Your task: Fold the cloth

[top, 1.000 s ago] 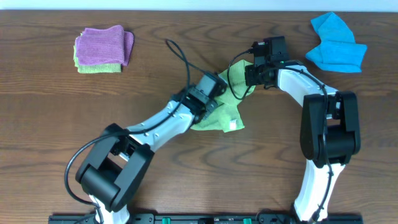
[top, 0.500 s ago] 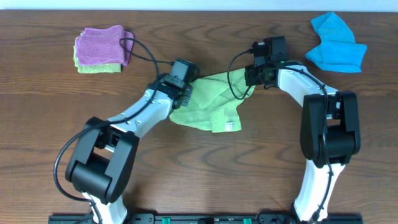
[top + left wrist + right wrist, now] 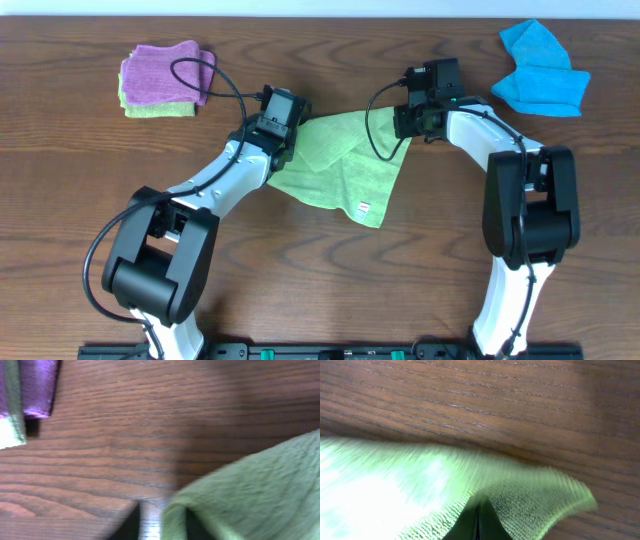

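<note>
The lime-green cloth lies spread on the table between my two grippers, its white tag at the near corner. My left gripper is at the cloth's far-left corner. In the left wrist view its jaws stand apart; bare table and the cloth's folded edge show in the gap. My right gripper is at the far-right corner. Its fingers are pressed together on the cloth, which is lifted a little off the wood there.
A folded purple cloth rests on a green one at the far left and also shows in the left wrist view. A bright blue cloth lies at the far right. Cables loop above both wrists.
My left gripper has swept up and left with the cloth's corner, pulling the bunched cloth out flat, and its jaws have parted. The right gripper has stayed put, shut.
</note>
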Controlling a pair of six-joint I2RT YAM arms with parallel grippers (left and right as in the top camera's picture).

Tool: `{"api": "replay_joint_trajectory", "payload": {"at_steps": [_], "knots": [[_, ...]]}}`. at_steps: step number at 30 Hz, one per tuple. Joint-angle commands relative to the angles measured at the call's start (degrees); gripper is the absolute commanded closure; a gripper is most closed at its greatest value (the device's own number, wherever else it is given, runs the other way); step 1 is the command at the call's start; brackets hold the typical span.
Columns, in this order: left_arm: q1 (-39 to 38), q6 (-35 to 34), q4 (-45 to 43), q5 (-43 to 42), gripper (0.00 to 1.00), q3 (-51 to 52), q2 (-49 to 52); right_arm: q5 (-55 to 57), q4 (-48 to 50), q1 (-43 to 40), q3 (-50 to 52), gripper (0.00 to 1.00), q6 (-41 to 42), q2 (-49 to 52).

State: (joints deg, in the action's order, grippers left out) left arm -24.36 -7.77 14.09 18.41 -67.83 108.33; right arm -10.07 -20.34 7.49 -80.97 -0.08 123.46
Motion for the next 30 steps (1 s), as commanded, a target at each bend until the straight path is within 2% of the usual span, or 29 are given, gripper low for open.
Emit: {"api": "replay_joint_trajectory", "payload": {"at_steps": [1, 2, 3, 4, 14, 20, 24, 27, 30], "knots": [[0.5, -0.2, 0.0, 2.3, 0.69, -1.0, 0.1, 5.1, -3.2, -1.6, 3.0, 0.99, -1.3, 4.4], [0.5, -0.2, 0.0, 2.3, 0.62, -1.1, 0.1, 5.1, -3.3, -1.6, 3.0, 0.99, -1.4, 4.4], [0.5, -0.2, 0.0, 2.2, 0.42, -1.1, 0.1, 5.1, -3.5, -1.6, 3.0, 0.99, -1.4, 4.4], [0.5, -0.2, 0.0, 2.0, 0.05, -1.2, 0.1, 5.1, -3.5, -1.6, 3.0, 0.99, -1.4, 4.4], [-0.7, 0.1, 1.2, -5.4, 0.05, -1.4, -2.0, 4.0, -5.8, -1.6, 3.0, 0.99, -1.3, 0.5], [-0.7, 1.6, 1.6, -18.5, 0.05, -1.4, -6.0, 3.6, -6.5, -1.6, 3.0, 0.99, -1.3, -6.5], [-0.7, 2.2, 0.2, -18.5, 0.03, -1.4, -6.9, 3.6, -7.8, -1.6, 3.0, 0.99, -2.0, -10.9], [-0.7, -2.8, -1.0, -22.2, 0.05, -1.4, -6.9, 4.0, -8.2, -1.7, 3.0, 0.99, -2.8, -13.8], [-0.6, -3.2, -0.5, -29.9, 0.05, -1.4, -6.9, 4.0, -9.4, -1.9, 3.0, 0.99, -2.8, -15.4]]}}
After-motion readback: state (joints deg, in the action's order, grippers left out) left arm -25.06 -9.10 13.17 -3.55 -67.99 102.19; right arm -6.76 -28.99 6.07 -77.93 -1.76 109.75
